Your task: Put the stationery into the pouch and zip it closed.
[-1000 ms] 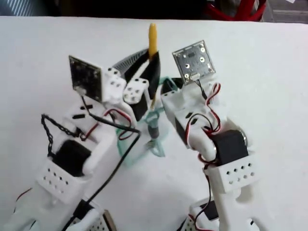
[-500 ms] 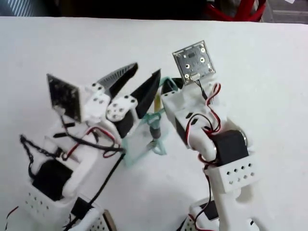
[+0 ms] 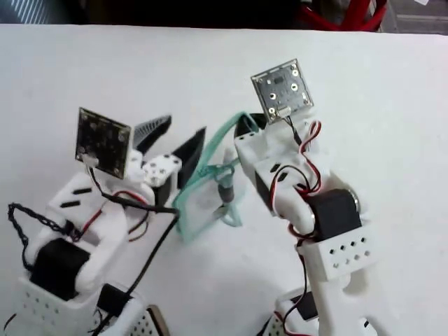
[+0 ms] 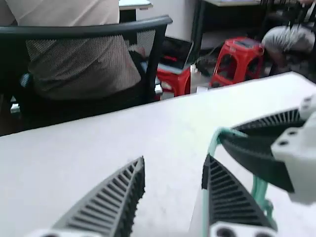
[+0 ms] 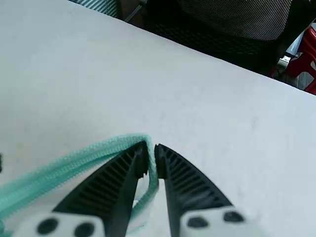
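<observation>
Bench: white; it carries both arms, with the pouch between them.
Left tool: fingers spread wide with nothing between them, low over the bench. In the left wrist view one ribbed finger stands just beside the pouch's teal edge. I cannot tell whether it touches.
Pouch: clear walls with a teal zip rim, lying on the bench between the two arms. Its far end is raised where the rim is gripped, and the mouth is open along the rim.
Stationery: a dark, pen-like piece seen through the pouch's clear wall, near the right arm.
Right tool: fingers pressed together on the teal rim. In the right wrist view the rim runs off to one side from the pinched tips.
</observation>
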